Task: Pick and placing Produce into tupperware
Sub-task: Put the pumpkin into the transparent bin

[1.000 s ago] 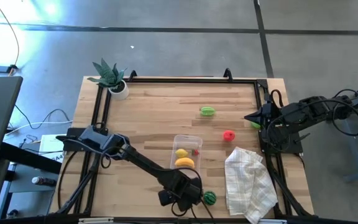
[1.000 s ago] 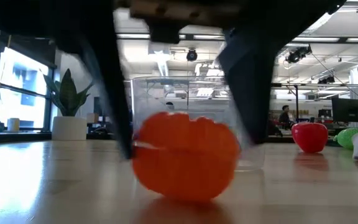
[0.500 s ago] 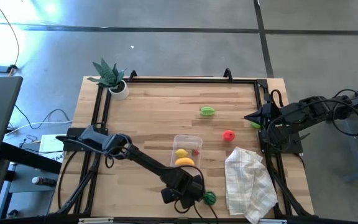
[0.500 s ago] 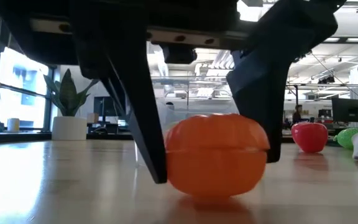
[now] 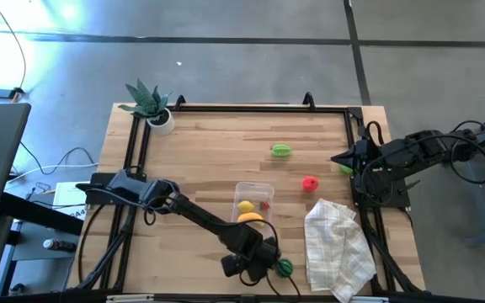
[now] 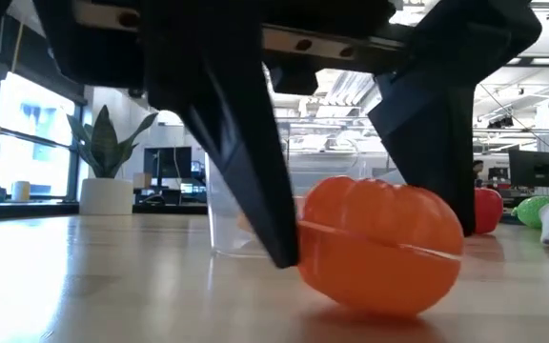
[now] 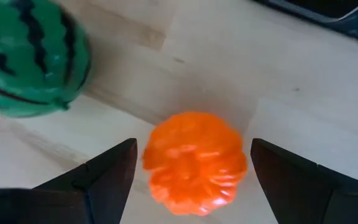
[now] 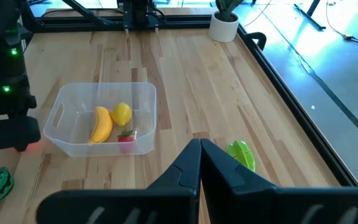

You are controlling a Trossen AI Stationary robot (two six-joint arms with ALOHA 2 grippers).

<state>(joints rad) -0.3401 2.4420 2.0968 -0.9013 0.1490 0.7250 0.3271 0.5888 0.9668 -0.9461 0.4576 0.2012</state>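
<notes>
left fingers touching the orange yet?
Apart. In the left wrist view, bare wood shows between each of the fingers and the orange; the left gripper straddles it, open.

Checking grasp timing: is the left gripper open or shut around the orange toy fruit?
Open: the left gripper straddles the orange toy fruit, dark fingers apart either side.

Orange (image 7: 194, 163) between tool fingers (image 7: 107, 171), beside watermelon (image 7: 30, 62)

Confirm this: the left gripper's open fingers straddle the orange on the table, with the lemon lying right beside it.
Not the lemon. The left wrist view shows the striped watermelon beside the orange, which the left gripper straddles with open fingers. The lemon is in the tupperware.
</notes>
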